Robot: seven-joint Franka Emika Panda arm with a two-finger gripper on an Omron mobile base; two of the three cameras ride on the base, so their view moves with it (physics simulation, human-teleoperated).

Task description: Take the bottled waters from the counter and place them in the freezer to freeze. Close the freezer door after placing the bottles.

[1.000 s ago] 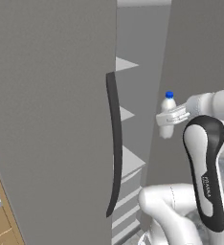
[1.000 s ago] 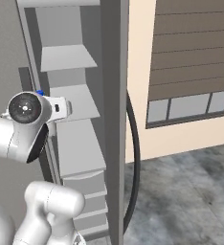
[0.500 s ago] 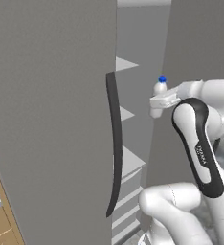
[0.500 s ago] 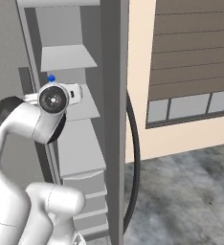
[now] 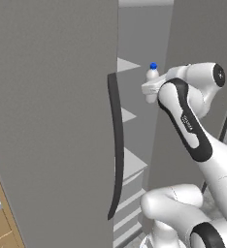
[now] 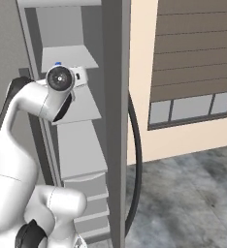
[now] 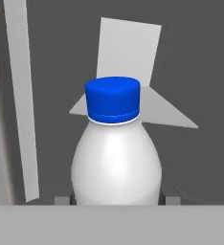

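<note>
We see the hand (image 5: 153, 89) pinching a plain bottle (image 7: 115, 162) upright at upper center-right of the left base view, facing the freezer (image 6: 76, 140) shelves. We'd keep it level, clear the shelf edge, then release.

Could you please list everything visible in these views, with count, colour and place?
bottled water: one, plain whitish with blue cap, upright in the pincer, in front of the freezer opening
freezer: one, grey with white shelves, open, ahead of the arm
freezer door: one, grey with long dark curved handle, swung open, on the right of the left base view
wall: one, beige with brown siding and a window, right of the right base view
floor: grey stone, lower right there
pincer: one, light grey tips, shut on the bottle
</note>
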